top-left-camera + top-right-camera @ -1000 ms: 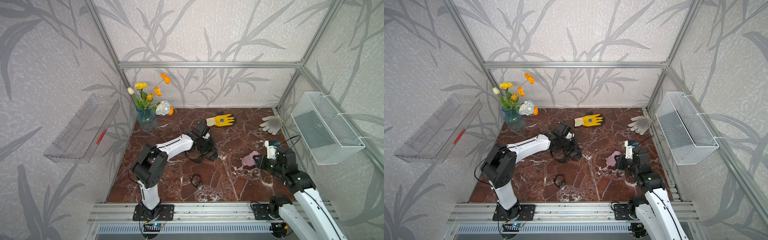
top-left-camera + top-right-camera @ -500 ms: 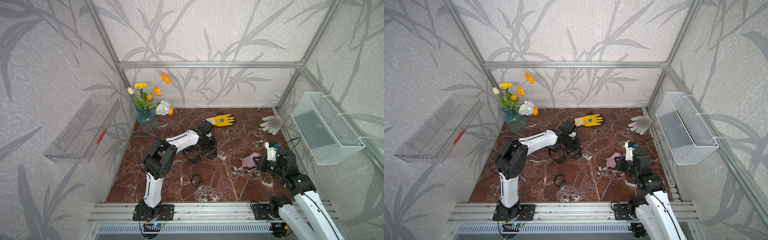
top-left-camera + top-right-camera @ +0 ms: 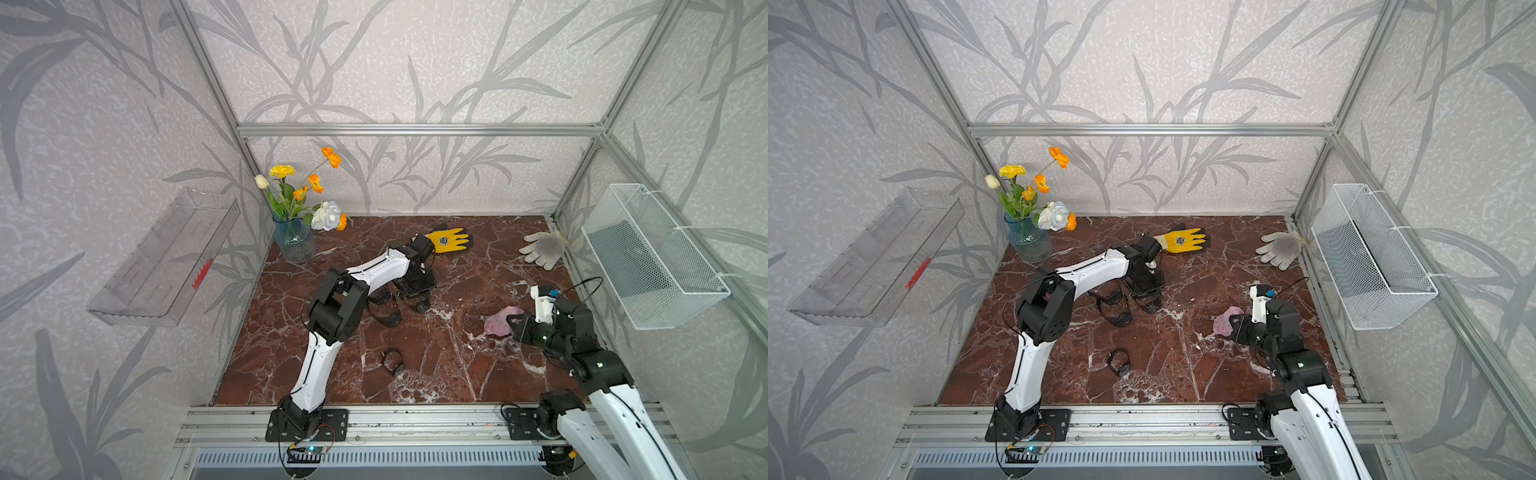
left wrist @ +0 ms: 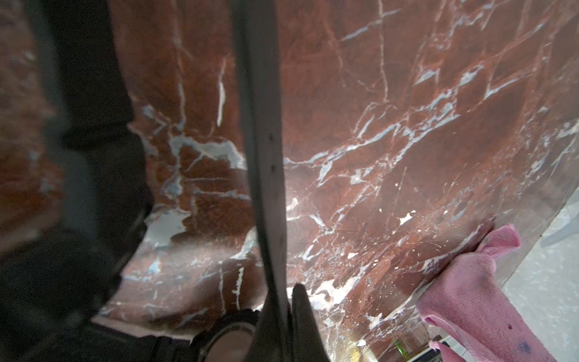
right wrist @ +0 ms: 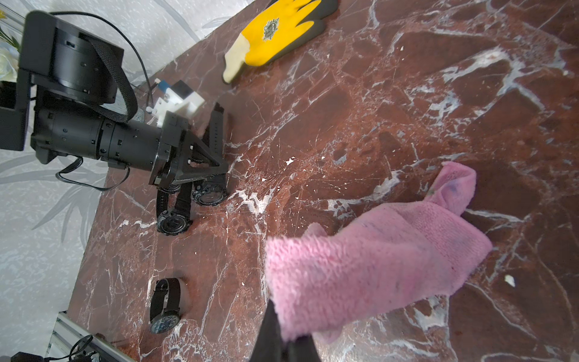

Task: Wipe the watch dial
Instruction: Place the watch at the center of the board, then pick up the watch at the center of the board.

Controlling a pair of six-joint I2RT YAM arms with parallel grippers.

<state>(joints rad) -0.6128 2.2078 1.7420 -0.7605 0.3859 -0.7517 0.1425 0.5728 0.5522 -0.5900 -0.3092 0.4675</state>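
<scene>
The left elbow point(image 3: 338, 307) has moved forward; the left gripper point(image 3: 417, 293) pinches a watch point(image 5: 209, 196) strap mid-surface point(image 3: 457, 365). The right gripper point(image 3: 514, 324) clamps a cloth point(image 3: 496, 324) near the right edge.

2 high overviews, 2 wrist close-ups

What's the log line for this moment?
left gripper: shut on watch strap | right gripper: shut on cloth | cloth apart from watch

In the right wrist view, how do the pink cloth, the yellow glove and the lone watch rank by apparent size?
1. pink cloth, though it is nearest the camera, so enlarged
2. yellow glove
3. lone watch
</scene>
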